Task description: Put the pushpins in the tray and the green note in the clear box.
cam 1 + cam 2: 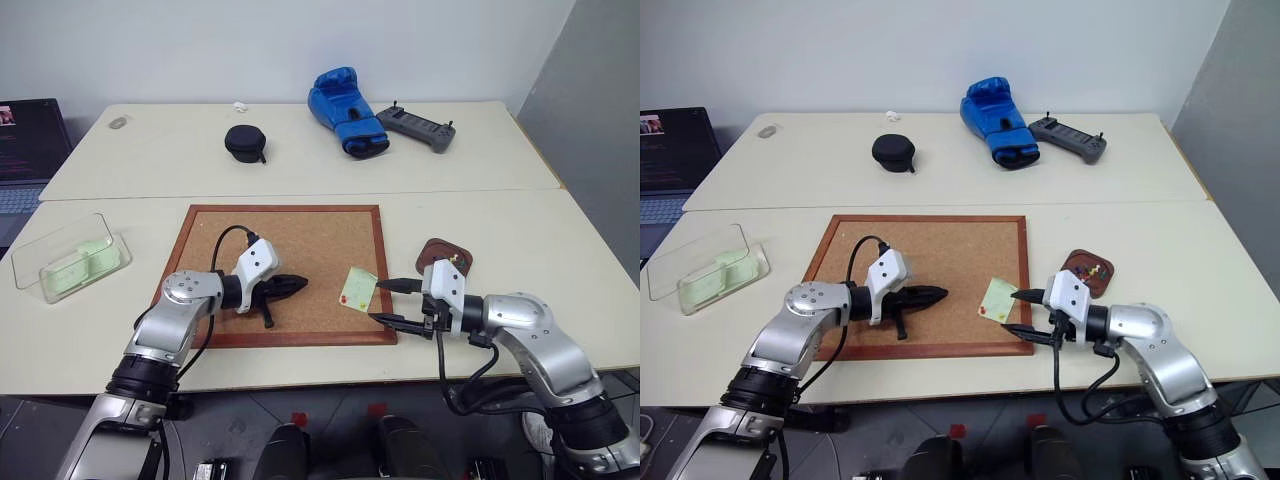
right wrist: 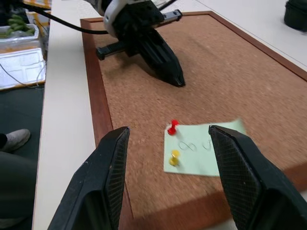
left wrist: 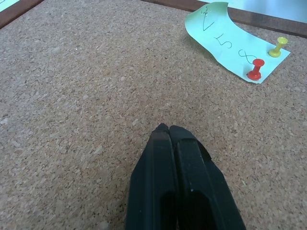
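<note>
Two pale counters [image 1: 520, 225] are seen pushed together, one behind the other. One cork board [image 1: 300, 240] in a wood frame is laid on the near counter. One clear box [image 1: 68, 255] is set at the left edge of that counter, well apart from the board, with pale green slips inside. One blue boxing glove [image 1: 347, 110], one grey controller [image 1: 416, 126] and one black round case [image 1: 245, 142] are placed on the far counter.

Two grippers are seen over the board. The left gripper [image 3: 169, 132] is held low above the bare cork, its fingers pressed together on nothing. The right gripper [image 1: 385, 302] is poised at the board's right edge, its fingers spread wide and empty, the note lying just beyond them.

One tray [image 1: 445, 256] is set just right of the board, with small pins inside whose number cannot be told.

One green note [image 2: 204, 146] is pinned near the board's right edge, one corner curled up. Two pushpins are stuck in it: one red pushpin [image 2: 172, 127] and one yellow pushpin [image 2: 174, 157].
</note>
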`<control>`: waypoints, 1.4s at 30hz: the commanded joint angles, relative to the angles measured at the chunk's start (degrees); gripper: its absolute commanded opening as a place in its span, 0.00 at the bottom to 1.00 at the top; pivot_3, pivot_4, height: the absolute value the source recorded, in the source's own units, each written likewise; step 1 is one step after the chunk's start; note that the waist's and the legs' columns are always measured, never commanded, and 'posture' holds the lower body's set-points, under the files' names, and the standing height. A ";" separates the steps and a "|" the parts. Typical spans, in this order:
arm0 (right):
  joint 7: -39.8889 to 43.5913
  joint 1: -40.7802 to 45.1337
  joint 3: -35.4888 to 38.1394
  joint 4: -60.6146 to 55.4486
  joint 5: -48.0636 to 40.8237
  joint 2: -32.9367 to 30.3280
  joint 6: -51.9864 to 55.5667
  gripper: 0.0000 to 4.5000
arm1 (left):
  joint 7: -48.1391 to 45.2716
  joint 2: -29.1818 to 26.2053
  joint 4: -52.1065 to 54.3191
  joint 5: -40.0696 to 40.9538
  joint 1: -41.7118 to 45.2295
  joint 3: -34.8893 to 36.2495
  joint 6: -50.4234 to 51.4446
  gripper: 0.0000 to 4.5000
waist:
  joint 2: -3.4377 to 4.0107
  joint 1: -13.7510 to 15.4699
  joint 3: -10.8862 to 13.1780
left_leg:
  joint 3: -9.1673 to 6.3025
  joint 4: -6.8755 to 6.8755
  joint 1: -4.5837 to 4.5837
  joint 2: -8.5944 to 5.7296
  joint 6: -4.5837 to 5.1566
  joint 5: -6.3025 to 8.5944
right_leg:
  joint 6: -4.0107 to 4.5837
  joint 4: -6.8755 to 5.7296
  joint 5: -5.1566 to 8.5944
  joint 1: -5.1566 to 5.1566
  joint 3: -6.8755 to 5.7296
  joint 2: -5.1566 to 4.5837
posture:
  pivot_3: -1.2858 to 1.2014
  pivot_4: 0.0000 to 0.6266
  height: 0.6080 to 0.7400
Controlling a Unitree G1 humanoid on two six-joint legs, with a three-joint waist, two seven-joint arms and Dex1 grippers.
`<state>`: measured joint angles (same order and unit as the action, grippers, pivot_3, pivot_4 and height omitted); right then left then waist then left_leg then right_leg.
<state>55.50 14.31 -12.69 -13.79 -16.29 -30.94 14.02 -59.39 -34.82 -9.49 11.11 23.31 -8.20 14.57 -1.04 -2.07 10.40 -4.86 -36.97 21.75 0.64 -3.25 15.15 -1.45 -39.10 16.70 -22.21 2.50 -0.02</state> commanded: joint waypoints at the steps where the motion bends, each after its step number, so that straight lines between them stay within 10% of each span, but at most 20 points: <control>1: 0.60 0.89 -1.21 1.63 0.90 1.58 -3.09 0.62 | -0.50 -1.35 0.46 -1.19 -1.74 -0.75 1.59 0.00 | 0.00 0.01 0.00 | -0.02 0.00 0.00 0.01 0.00 0.00 | 0.00 0.00 0.00 0.00 -0.02 0.00 | 0.52 0.24 1.00; 33: -0.83 3.55 -3.15 16.89 5.78 9.80 -9.57 0.62 | 0.94 -0.44 -1.52 -2.10 -0.34 -1.29 1.00 0.00 | 0.01 0.19 -0.01 | -0.02 -0.05 -0.02 -0.04 0.00 0.00 | 0.00 -0.05 0.00 0.03 -0.01 -0.01 | 0.52 0.24 1.00; 42: -0.38 3.93 -2.34 17.80 5.51 9.58 -9.87 0.25 | 0.74 -0.59 -1.60 -2.11 -0.12 -1.30 1.28 0.00 | 0.01 0.19 -0.01 | -0.01 -0.06 -0.05 -0.03 0.00 0.00 | 0.00 -0.09 -0.01 0.03 0.00 -0.01 | 0.52 0.24 1.00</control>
<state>54.74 17.42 -15.88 4.85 -10.26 -21.45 5.39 -59.17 -35.04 -9.63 10.97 23.47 -8.47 14.60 -1.03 -1.89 10.39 -4.87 -37.03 21.69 0.61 -3.25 15.15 -1.44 -39.19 16.69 -22.18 2.50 -0.02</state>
